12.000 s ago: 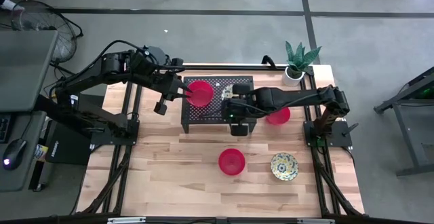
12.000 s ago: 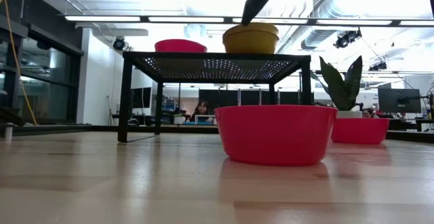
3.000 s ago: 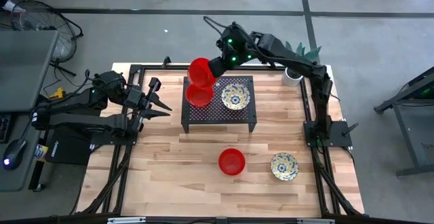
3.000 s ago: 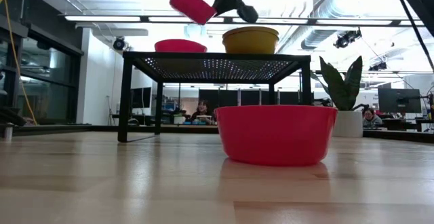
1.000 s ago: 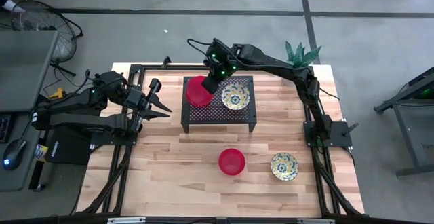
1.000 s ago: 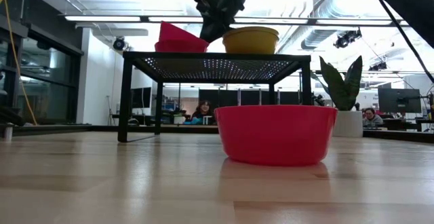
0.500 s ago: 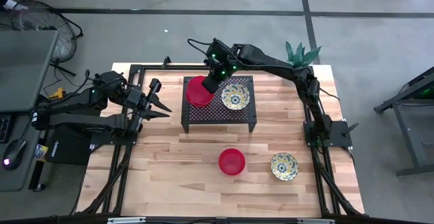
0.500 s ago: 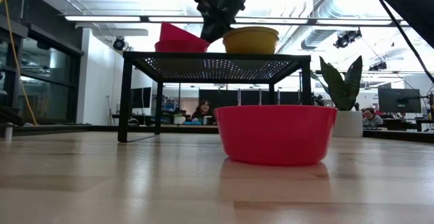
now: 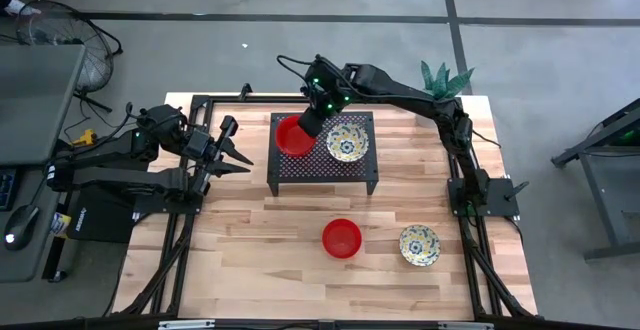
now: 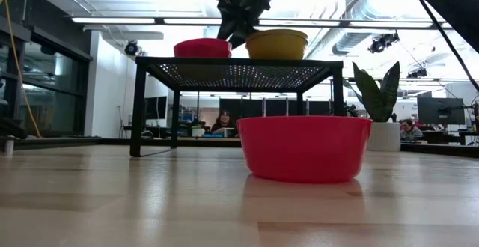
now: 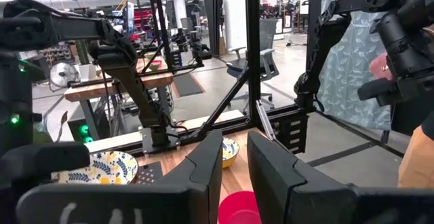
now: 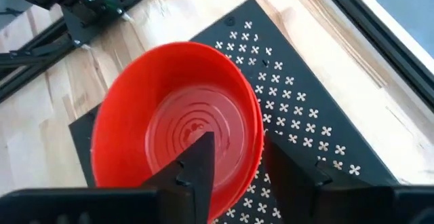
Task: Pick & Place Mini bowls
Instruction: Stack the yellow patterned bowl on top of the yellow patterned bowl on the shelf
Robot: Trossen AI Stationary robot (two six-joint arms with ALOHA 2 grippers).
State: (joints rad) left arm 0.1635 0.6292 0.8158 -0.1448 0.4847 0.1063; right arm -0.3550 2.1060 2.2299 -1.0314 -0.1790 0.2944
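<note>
Grey concrete floor (image 9: 300,40) w/ dark seam lines. Butcher-block wood table (image 9: 250,260) in black frame. Grey desk (image 9: 30,130) at far edge w/ mouse (image 9: 18,225); wire fan (image 9: 70,30) behind. Potted plant (image 9: 440,85) at table corner. Long ceiling strip lights (image 10: 135,20), exposed ducts (image 10: 374,11). Monitors (image 10: 438,111) & seated people (image 10: 224,120) in bkgd.

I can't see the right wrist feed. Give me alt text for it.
A red bowl sits on a black perforated rack, nested in another red bowl whose rim shows just beside it. The right gripper hangs right above, its two dark fingers straddling the bowl's near rim, apart and not pinching it. Wooden table shows beyond the rack.
</note>
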